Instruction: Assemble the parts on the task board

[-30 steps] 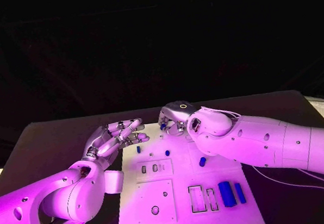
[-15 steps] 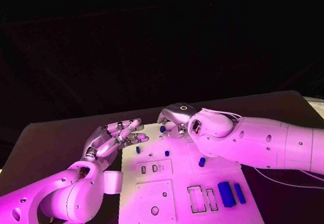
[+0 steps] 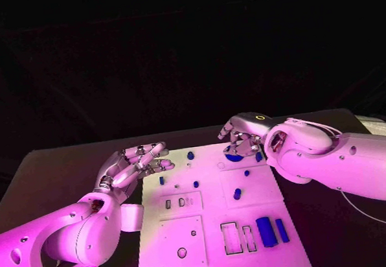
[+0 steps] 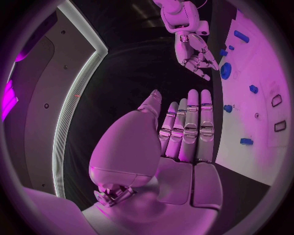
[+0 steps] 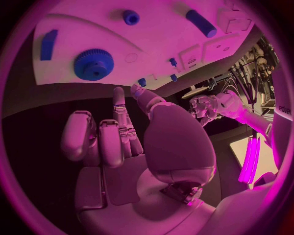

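White task board (image 3: 219, 235) carries blue parts (image 3: 266, 231) (one a toothed gear (image 5: 93, 64)) on a black table (image 3: 57, 175).

The right hand (image 3: 246, 138) covered part of the blue gear (image 3: 235, 156) under its fingers, so contact could not be told. The small blue parts (image 3: 162, 180) beside the left hand (image 3: 137, 165) were too small to identify.

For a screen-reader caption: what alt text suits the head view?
A white task board lies on a black table, with the left hand at its left edge and the right hand above a blue gear near its far right corner.
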Motion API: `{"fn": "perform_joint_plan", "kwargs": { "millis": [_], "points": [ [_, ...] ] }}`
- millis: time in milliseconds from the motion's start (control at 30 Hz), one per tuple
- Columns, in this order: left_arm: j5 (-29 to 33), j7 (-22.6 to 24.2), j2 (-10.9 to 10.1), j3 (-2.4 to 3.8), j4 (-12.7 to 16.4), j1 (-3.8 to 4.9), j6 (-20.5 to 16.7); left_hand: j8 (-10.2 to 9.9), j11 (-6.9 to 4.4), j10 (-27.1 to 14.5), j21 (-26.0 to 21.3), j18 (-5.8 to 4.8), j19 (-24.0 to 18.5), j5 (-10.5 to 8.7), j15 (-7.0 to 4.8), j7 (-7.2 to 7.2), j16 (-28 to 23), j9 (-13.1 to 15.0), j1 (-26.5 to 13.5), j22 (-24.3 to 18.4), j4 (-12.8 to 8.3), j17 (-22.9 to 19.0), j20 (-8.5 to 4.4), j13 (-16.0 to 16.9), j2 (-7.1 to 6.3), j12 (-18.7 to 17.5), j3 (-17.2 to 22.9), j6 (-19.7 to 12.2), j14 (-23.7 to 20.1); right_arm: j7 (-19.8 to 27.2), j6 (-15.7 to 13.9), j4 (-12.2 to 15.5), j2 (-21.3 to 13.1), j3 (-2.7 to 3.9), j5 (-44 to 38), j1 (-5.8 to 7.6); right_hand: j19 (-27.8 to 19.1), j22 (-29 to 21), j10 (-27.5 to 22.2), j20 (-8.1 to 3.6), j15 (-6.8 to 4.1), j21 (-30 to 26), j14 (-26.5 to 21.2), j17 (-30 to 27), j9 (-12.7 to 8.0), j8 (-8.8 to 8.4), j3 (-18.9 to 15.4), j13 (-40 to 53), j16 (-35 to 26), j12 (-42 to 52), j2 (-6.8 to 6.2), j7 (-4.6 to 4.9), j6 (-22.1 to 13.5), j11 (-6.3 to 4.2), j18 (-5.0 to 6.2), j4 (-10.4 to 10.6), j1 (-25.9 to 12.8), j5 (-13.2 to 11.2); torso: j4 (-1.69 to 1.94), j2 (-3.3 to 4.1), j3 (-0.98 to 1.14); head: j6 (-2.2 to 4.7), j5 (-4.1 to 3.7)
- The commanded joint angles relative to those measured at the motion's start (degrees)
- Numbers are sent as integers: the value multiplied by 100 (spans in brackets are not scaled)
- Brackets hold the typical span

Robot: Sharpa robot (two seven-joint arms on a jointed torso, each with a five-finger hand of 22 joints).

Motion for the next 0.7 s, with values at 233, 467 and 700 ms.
{"fn": "perform_joint_plan", "kwargs": {
  "millis": [233, 467, 700],
  "points": [
    [20, 11, 30, 5, -12, 8, 147, -38, 19, -28, -22, 67, 18, -35, 9, 13, -39, -4, 40, -6, -31, 10, 29, -10, 17, -28, -3, -6, 4, -513, 804, -78, -160, 8, 929, 25, 351, 937, 131, -33, 3, 537, 394, 939, 21, 32, -1109, 5567, 496, 5146, 199, -25, -151, -18, -196, 525, 106, 201, -49, -19, 14, -5, 12],
    [21, 5, 35, 4, -24, 8, 158, -38, 19, -28, -22, 68, 18, -35, 9, 12, -40, -3, 42, -7, -34, 11, 29, -10, 18, -28, -2, -6, 4, -600, 906, -233, -53, 8, 924, 27, 367, 1039, 210, 16, 46, 597, 409, 1092, 22, 37, -1263, 6349, 566, 5796, 257, 19, -164, 34, -208, 667, 257, 201, -47, -13, 7, -10, 1],
    [21, -1, 46, 4, -33, 8, 168, -40, 17, -28, -23, 68, 20, -34, 8, 10, -43, -3, 51, -8, -43, 16, 29, -10, 23, -27, 3, -4, 5, -610, 925, -430, 114, 7, 881, 20, 388, 1108, 354, 24, 51, 633, 418, 1155, 31, 62, -1262, 6732, 593, 6149, 319, 17, -110, 37, -220, 667, 333, 252, -31, -12, 6, -26, -9]
  ]
}}
